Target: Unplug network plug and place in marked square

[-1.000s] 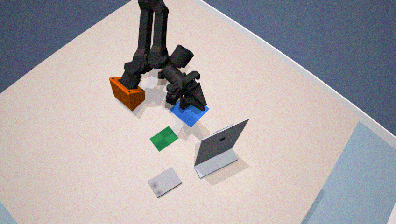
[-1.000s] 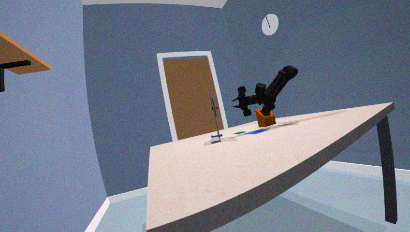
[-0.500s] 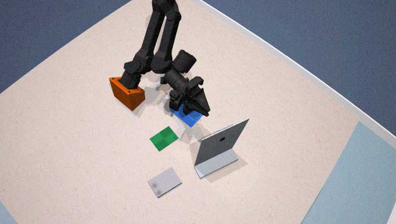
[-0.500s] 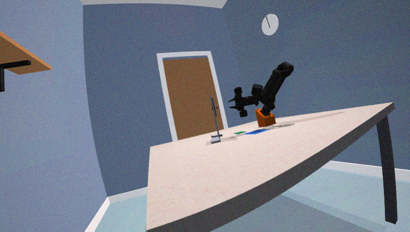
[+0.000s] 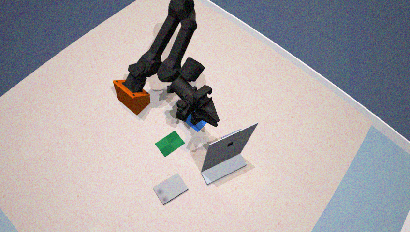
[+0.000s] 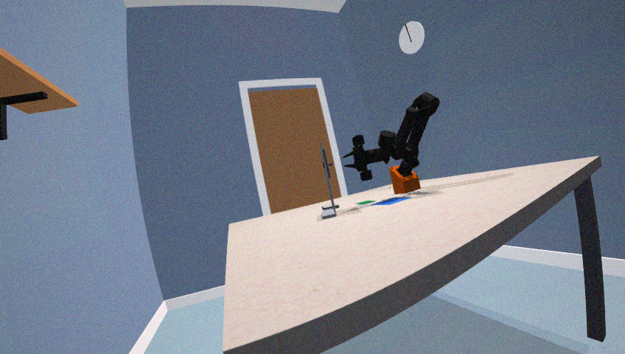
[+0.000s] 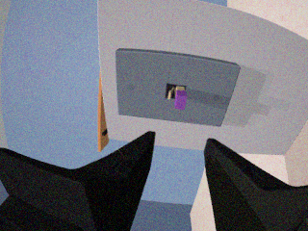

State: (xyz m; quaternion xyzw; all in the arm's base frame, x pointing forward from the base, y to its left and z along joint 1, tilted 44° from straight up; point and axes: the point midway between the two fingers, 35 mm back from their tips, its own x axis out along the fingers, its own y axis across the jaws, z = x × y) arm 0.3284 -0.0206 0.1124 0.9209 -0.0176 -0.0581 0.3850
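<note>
The plug shows as a small purple block at the dark socket opening. Small tan parts show beside it and at its upper end; I cannot tell which is the tab. The socket is in a dark grey faceplate on the upright panel. My gripper is partly open and empty, in front of the panel on the plug's side, touching nothing. A blue square lies on the table, partly hidden under my gripper in the top view.
A green rectangle lies beside the blue square. A flat grey block lies farther from my orange base. The panel stands on a pale foot.
</note>
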